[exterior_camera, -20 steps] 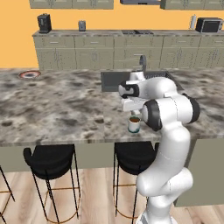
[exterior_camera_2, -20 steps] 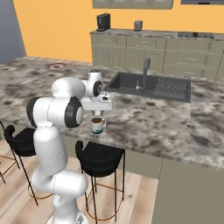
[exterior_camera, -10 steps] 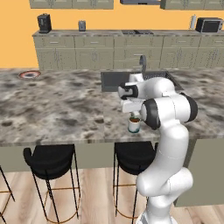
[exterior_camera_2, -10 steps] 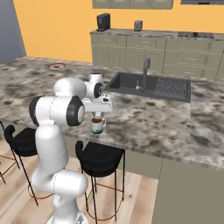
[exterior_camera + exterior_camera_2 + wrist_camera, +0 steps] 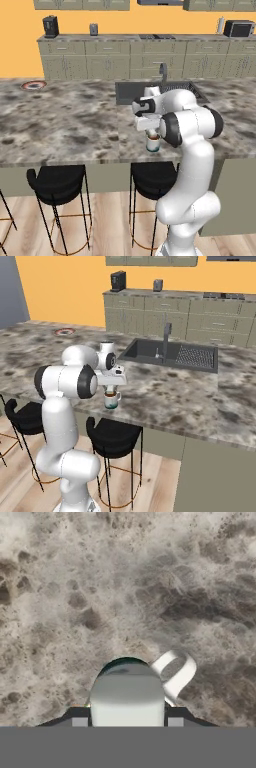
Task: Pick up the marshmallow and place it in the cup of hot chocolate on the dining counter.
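Note:
The cup of hot chocolate [image 5: 153, 144] [image 5: 112, 401] stands near the front edge of the dining counter [image 5: 65, 125] [image 5: 170, 391]. My gripper [image 5: 151, 131] [image 5: 111, 387] hangs straight above it, just over the rim. In the hand view the gripper [image 5: 127, 719] is shut on the marshmallow [image 5: 127, 694], a whitish lump between the dark tips. The lump hides most of the cup [image 5: 176, 671], leaving only its dark rim and white handle showing. Mottled counter stone [image 5: 100, 587] lies all around.
A dark sink [image 5: 150, 92] [image 5: 172, 353] with a faucet [image 5: 166, 338] is set into the counter behind the cup. A red-rimmed plate [image 5: 33, 85] [image 5: 64, 332] lies at the far left. Black stools [image 5: 55, 180] [image 5: 115, 431] stand below the counter's front edge.
The hand has come down toward the cup, and the gap between the gripper and the rim has shrunk. The cup has not moved.

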### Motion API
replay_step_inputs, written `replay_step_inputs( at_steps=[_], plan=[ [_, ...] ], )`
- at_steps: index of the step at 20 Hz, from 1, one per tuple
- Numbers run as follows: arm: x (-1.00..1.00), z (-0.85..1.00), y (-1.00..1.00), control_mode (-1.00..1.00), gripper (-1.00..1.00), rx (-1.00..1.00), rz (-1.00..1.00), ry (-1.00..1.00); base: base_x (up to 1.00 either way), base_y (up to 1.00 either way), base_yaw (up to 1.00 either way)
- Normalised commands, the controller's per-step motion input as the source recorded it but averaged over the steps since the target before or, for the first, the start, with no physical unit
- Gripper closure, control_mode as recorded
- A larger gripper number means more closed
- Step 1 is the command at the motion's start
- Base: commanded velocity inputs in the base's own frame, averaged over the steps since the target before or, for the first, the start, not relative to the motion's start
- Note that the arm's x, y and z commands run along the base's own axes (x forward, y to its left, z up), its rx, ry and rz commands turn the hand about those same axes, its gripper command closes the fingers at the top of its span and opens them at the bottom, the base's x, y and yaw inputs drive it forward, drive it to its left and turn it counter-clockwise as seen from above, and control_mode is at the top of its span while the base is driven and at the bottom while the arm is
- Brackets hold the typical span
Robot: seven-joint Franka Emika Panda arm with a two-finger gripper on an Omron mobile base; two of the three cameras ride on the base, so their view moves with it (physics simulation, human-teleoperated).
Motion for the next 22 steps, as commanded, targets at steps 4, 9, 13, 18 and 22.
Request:
replay_step_inputs(
  at_steps=[4, 9, 13, 18, 22],
  plan=[
    [0.02, 0.0, -0.05, -1.0, -1.0, 0.0, 0.0, 0.01, 0.0, 0.0, 0.0],
    [-0.07, 0.1, -0.24, -1.0, -1.0, 0.0, 0.0, 0.01, 0.0, 0.0, 0.0],
    [-0.31, 0.48, -0.06, -1.0, -1.0, 0.0, 0.0, -0.04, 0.0, 0.0, 0.0],
    [-0.73, 0.62, 0.0, -1.0, -1.0, 0.0, 0.0, -0.19, 0.0, 0.0, 0.0],
    [-0.96, 0.61, 0.0, -1.0, -1.0, 0.0, 0.0, -0.32, 0.0, 0.0, 0.0]
  ],
)
